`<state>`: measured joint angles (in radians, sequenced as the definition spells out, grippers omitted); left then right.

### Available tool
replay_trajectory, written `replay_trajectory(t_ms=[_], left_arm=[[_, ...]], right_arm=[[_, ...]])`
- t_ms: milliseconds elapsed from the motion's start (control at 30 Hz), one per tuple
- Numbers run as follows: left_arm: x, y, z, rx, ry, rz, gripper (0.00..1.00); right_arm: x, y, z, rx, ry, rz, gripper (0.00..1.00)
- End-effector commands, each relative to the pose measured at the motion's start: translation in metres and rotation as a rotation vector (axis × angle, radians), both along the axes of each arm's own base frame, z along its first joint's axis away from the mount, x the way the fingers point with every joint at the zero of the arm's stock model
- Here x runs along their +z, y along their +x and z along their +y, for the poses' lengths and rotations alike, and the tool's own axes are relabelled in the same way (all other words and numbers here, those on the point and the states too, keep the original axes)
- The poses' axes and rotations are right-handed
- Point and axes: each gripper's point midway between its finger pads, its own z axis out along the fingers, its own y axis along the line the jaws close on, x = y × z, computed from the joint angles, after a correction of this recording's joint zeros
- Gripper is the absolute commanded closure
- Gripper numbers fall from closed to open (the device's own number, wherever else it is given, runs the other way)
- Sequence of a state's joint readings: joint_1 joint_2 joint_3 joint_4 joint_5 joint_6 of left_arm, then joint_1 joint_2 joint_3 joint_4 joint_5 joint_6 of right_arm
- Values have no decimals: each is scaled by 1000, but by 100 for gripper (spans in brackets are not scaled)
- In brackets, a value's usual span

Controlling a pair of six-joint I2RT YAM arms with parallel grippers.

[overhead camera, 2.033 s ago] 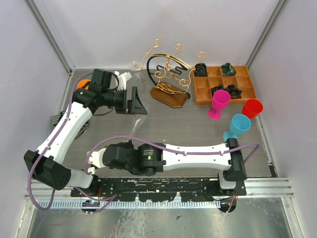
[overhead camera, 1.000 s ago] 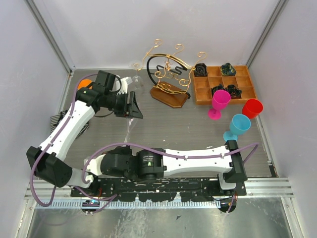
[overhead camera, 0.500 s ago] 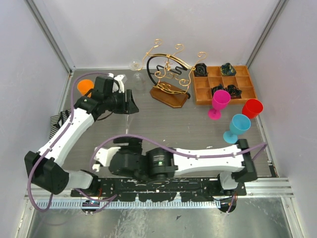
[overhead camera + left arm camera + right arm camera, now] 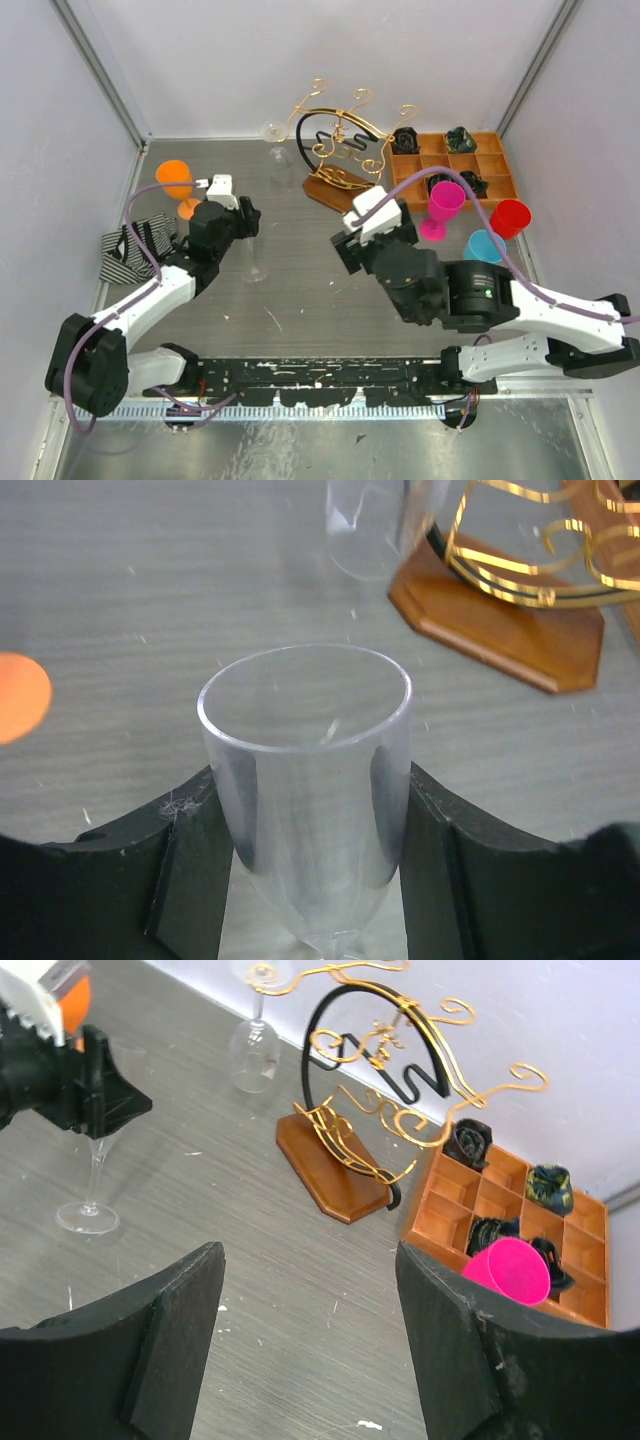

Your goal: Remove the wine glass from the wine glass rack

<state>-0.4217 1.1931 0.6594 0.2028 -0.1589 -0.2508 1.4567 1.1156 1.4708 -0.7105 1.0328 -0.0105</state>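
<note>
A clear wine glass (image 4: 305,770) stands upright with its foot (image 4: 88,1218) on the grey table, well left of the wine glass rack. My left gripper (image 4: 312,780) is shut on its bowl, one black finger (image 4: 190,850) pressed to each side. The rack (image 4: 340,150) is gold curly wire with a dark hoop on a brown wooden base (image 4: 335,1165). A second clear wine glass (image 4: 253,1050) hangs upside down from its left arm. My right gripper (image 4: 308,1260) hovers open and empty over the table in front of the rack, seen from above (image 4: 375,240) at centre right.
An orange goblet (image 4: 175,180) and a striped cloth (image 4: 135,245) sit left of the left arm. A pink goblet (image 4: 443,205), a blue cup (image 4: 485,245) and a red cup (image 4: 510,215) stand right of the rack, before the orange compartmented tray (image 4: 405,195).
My left gripper drew back from the rack toward the left and now holds the glass upright, foot on the table. The right arm swung to centre right and its gripper opened.
</note>
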Motion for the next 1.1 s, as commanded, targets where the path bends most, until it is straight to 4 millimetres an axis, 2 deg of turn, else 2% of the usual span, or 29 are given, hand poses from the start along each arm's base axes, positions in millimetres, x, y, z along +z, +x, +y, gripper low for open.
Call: replay_trajectory(t_ms=[0,100,200,300,400,433,467,533,733,800,900,1067], left_arm=[[69,33,16,163,-28,-340,71],[81,38,19,208,13,-411,71],[82,42,21,257,72,-470,70],[82,42,33,365,148,-525,70],[69,42,45,478,195,-553,70],[61,41,43,496,222,-557,69],[63,37,42,518,233,-578,67],[53,39,39,542,258,-553,64],[37,42,35,548,191,-529,61],[34,44,33,547,191,-525,57],[31,43,34,550,176,-519,45],[16,38,38,551,184,-491,42]], right_arm=[[5,11,-19,-103,135,12,26],[6,15,-29,-131,145,8,26],[4,18,-38,-154,141,3,26],[1,20,-44,-169,125,-3,27],[0,22,-52,-185,114,-11,27],[1,23,-54,-189,111,-14,27],[1,24,-56,-194,110,-17,27],[2,25,-60,-203,104,-23,27],[5,28,-66,-212,105,-36,28],[6,29,-68,-217,107,-38,28],[5,30,-68,-215,95,-38,28],[4,33,-67,-215,92,-40,28]])
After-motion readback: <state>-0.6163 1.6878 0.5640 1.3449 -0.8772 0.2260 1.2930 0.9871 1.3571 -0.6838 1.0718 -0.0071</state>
